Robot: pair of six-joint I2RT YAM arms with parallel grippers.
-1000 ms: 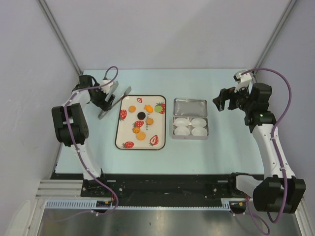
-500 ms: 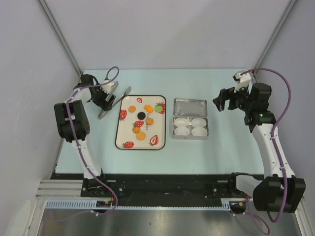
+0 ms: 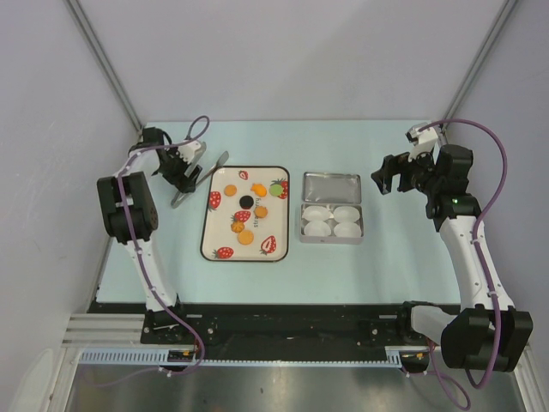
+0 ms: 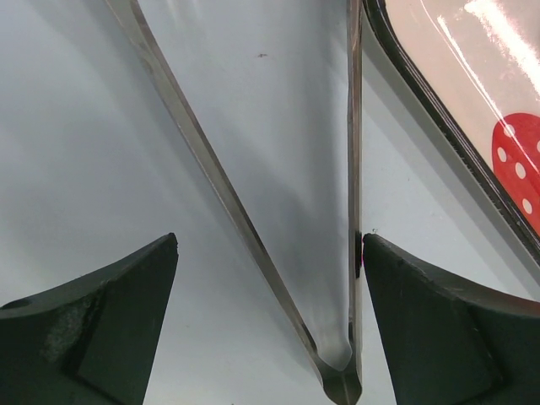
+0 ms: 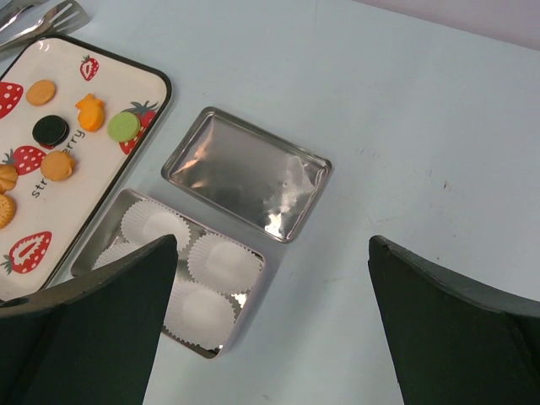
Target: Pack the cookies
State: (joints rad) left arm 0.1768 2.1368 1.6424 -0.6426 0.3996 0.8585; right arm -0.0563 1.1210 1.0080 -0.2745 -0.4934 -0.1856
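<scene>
The cookies lie on a strawberry-print tray (image 3: 213, 245): a black one (image 3: 246, 202) and orange ones (image 3: 230, 190) (image 3: 245, 238). The right wrist view shows the black one (image 5: 51, 130) and orange ones (image 5: 40, 92) (image 5: 57, 165) too. Metal tongs (image 3: 214, 165) lie left of the tray. My left gripper (image 3: 183, 174) is open and low over them. In the left wrist view the tongs (image 4: 253, 228) lie between the fingers of the left gripper (image 4: 270, 238), with the right finger (image 4: 422, 312) against one arm. My right gripper (image 3: 390, 176) (image 5: 272, 240) is open and empty, held high right of the tin.
An open metal tin (image 3: 302, 225) (image 5: 84, 263) holding white paper cups (image 3: 347, 229) sits right of the tray, its lid (image 3: 331, 186) (image 5: 245, 173) just behind it. A green disc (image 5: 124, 126) and an orange fish-shaped piece (image 5: 89, 111) also lie on the tray (image 4: 456, 110).
The left arm has shifted slightly, bringing its gripper a little further over the tongs. The right arm, tray and tin have not moved.
</scene>
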